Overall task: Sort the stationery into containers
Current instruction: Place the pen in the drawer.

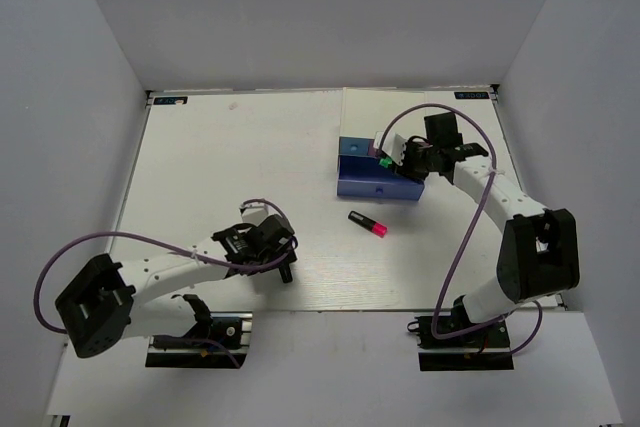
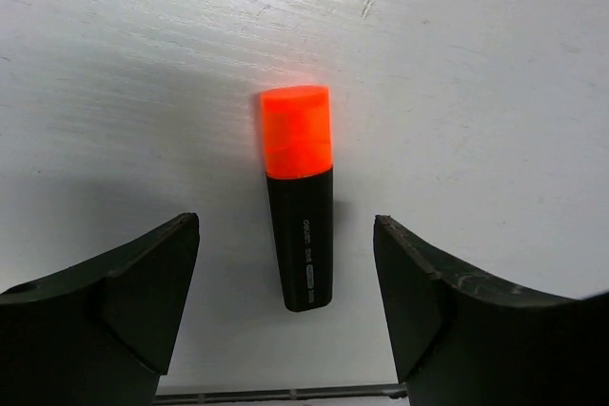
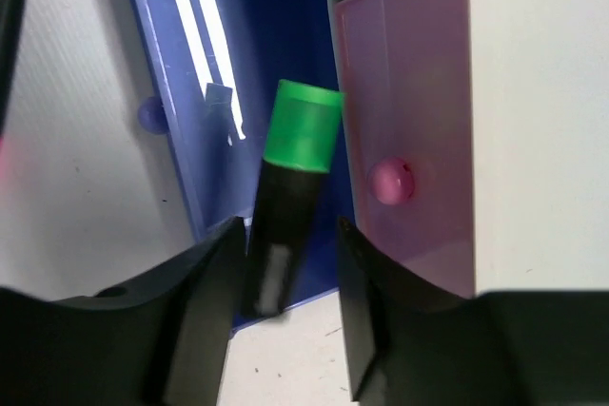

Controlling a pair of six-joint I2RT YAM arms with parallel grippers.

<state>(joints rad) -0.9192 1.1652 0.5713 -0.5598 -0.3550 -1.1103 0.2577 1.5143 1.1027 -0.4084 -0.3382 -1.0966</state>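
None looked sorted yet. Left pincer (image 2: 285, 235) was spread, straddling the orange marker (image 2: 300, 206) on the desk (image 1: 230, 167), cap at 12 o'clock, no contact. Right pincer (image 3: 285, 235) flanked the green marker (image 3: 295, 168) over the open blue drawer (image 3: 190, 140); couldn't tell if pinched. Pink marker (image 1: 368, 224) lay at the drawer's 6 o'clock.
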